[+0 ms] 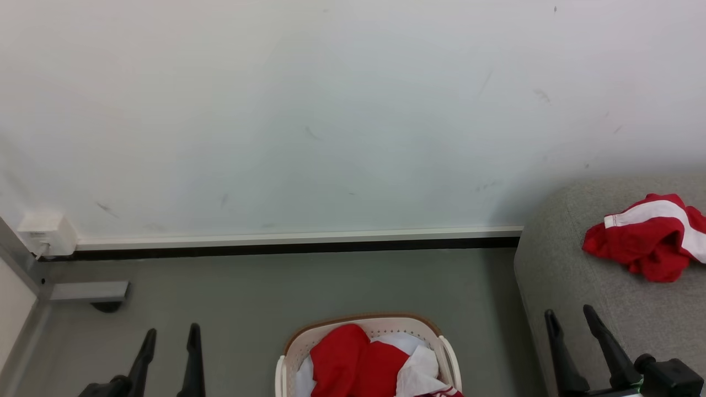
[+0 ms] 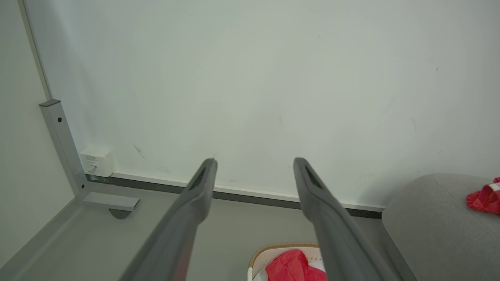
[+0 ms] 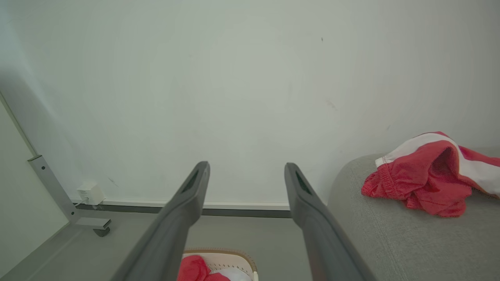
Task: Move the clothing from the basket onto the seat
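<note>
The white basket [image 1: 367, 326] with a brown rim stands on the floor at the bottom centre and holds red and white clothing [image 1: 353, 361]. Another red garment with a white stripe [image 1: 648, 237] lies on the grey seat [image 1: 557, 264] at the right. My left gripper [image 1: 170, 333] is open at the lower left, left of the basket, fingers empty. At the lower right my right gripper [image 1: 570, 314] is open over the seat's near edge, nothing between its fingers. The left wrist view shows the basket [image 2: 273, 251] and the seat [image 2: 429, 218]; in the right wrist view the garment [image 3: 425, 175] lies on the seat [image 3: 375, 226].
A pale wall with a white baseboard [image 1: 298, 239] runs behind. A white power adapter [image 1: 47, 234] sits at the wall's left end beside a grey metal frame foot [image 1: 88, 291]. Grey floor [image 1: 265, 292] lies open between basket and wall.
</note>
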You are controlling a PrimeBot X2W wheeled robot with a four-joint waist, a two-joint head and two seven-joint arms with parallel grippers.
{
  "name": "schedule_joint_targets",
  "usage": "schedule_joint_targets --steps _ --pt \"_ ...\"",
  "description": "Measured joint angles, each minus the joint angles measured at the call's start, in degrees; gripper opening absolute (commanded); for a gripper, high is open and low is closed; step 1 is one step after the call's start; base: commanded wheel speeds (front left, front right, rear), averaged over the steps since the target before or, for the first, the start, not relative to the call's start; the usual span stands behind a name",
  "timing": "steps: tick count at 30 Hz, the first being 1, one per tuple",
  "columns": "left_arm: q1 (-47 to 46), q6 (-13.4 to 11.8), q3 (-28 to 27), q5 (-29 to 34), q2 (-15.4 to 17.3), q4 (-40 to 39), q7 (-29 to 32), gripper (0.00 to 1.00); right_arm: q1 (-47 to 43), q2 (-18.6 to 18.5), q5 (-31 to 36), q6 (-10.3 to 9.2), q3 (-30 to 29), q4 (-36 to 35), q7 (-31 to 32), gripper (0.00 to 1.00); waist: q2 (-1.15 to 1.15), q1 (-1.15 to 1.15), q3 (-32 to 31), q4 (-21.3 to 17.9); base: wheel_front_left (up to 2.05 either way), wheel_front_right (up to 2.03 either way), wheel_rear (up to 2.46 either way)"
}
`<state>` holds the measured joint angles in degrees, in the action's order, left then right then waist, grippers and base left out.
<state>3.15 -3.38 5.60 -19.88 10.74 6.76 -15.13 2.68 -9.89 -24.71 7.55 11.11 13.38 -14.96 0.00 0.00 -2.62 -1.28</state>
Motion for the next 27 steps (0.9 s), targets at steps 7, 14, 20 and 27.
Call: schedule_joint_targets --steps 7,14,20,27 --pt "0.56 4.32 -4.79 3.89 -3.26 1.33 0.0 1.0 -0.58 1.38 0.62 0.0 0.26 -0.45 -0.07 1.0 0.0 0.0 0.28 0.2 0.0 0.0 0.0" --pt "0.0 6.49 -7.49 6.41 -5.46 2.02 0.0 1.0 -0.38 1.86 1.1 0.0 0.16 -0.74 -0.08 1.0 0.0 0.0 0.61 -0.48 0.0 0.0 0.0" --pt "-0.19 7.79 -9.15 7.84 -6.5 2.3 0.0 1.0 0.5 2.16 1.54 0.0 0.26 -0.59 -0.08 1.0 0.0 0.0 0.98 -1.67 0.0 0.0 0.0" --pt "-3.03 9.34 -8.5 9.31 -7.03 2.78 0.0 1.0 3.38 2.52 2.05 0.0 -0.55 -0.87 -0.08 1.0 0.0 0.01 3.33 -2.81 0.0 0.0 0.0"
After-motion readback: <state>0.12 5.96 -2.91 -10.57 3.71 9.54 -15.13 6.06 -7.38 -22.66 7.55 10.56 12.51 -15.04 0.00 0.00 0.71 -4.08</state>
